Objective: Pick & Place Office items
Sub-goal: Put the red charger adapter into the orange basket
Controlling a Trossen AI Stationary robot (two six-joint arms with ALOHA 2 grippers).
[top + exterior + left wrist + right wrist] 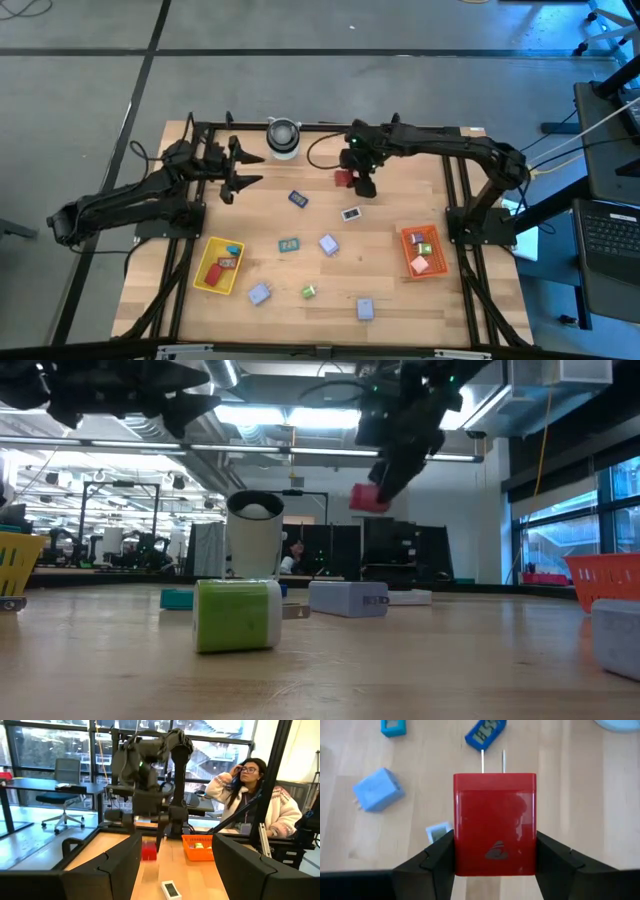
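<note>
My right gripper is shut on a red block with two metal prongs, held in the air over the far middle of the table; the low view shows the red block well above the tabletop. My left gripper stands open with nothing between its fingers, raised over the table's far left. Other office items lie loose on the wood: a blue one, a white one, a teal one, lavender ones and a green one. My right gripper pinches the red block by its two opposite side faces between its two fingers, at the end away from the prongs. The fingers slant down from the far right. The block is lifted clear of the table, prongs pointing away from the gripper.
A yellow tray with a few items stands near left, and an orange tray with items near right. A grey-white cylinder stands at the far edge. A person sits beyond the table's right side. Bare wood lies between the loose items.
</note>
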